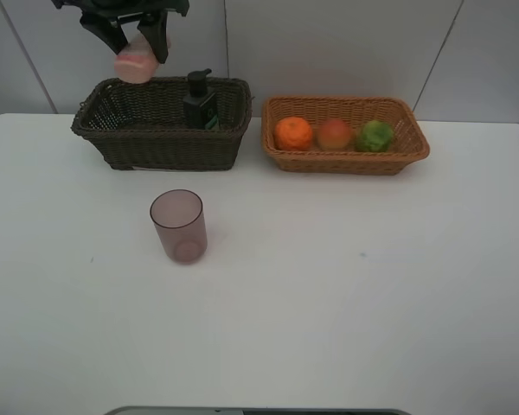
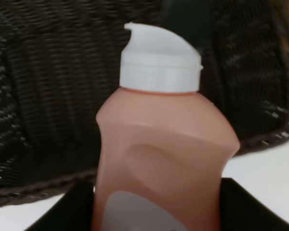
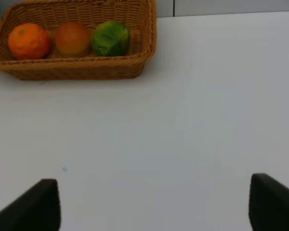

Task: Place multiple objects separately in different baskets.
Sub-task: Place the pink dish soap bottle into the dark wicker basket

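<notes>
Left arm (image 1: 138, 35) raised over dark basket (image 1: 160, 138), jaws gripping pink tube (image 1: 136, 65), right jaws wide apart.

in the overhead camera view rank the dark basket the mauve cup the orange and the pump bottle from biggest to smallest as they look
1. Dark basket, clearly largest.
2. Mauve cup.
3. Pump bottle and orange: too close to rank; the bottle is partly hidden by the basket wall, and both sit farther from the camera than the cup.

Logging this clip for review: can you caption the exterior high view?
Left gripper holds pink tube above dark basket; mauve cup waits on table.
</notes>
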Controlling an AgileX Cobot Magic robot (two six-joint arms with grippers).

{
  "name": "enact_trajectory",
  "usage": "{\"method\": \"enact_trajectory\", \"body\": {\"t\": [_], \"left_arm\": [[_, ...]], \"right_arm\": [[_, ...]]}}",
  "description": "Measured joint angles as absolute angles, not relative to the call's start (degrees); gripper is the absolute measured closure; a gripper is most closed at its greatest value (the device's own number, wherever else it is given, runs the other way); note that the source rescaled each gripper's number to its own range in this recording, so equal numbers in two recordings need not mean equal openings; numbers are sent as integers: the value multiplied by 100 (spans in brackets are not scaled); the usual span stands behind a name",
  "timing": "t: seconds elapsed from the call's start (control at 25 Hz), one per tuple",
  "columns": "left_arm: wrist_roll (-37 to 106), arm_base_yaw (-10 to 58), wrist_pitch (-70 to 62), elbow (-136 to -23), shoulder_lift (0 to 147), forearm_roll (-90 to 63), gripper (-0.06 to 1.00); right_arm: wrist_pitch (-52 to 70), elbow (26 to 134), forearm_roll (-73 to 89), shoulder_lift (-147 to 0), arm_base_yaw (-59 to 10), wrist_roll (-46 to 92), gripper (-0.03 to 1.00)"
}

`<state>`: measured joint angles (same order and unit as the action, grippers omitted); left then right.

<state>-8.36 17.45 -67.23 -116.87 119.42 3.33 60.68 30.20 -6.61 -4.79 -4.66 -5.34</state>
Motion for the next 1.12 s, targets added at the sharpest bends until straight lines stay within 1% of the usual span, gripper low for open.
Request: {"method": "enact_trajectory", "body": {"t": [0.32, 0.52, 0.88, 1.12], "left_arm": [[-1052, 1317, -6057, -11658, 12377, 714, 33], [-1056, 1303, -5540, -11630, 12813, 720, 33], [-1056, 1303, -5098, -11624, 13473, 721, 33], [-1056, 1303, -4966, -11624, 13592, 679, 33]], "right_arm": [[6068, 3020, -661, -479, -466, -534, 35], [6068, 3020, -661, -479, -466, -534, 35], [6068, 3020, -661, -479, -466, -534, 35], [6068, 3020, -661, -479, -466, -534, 35]]}}
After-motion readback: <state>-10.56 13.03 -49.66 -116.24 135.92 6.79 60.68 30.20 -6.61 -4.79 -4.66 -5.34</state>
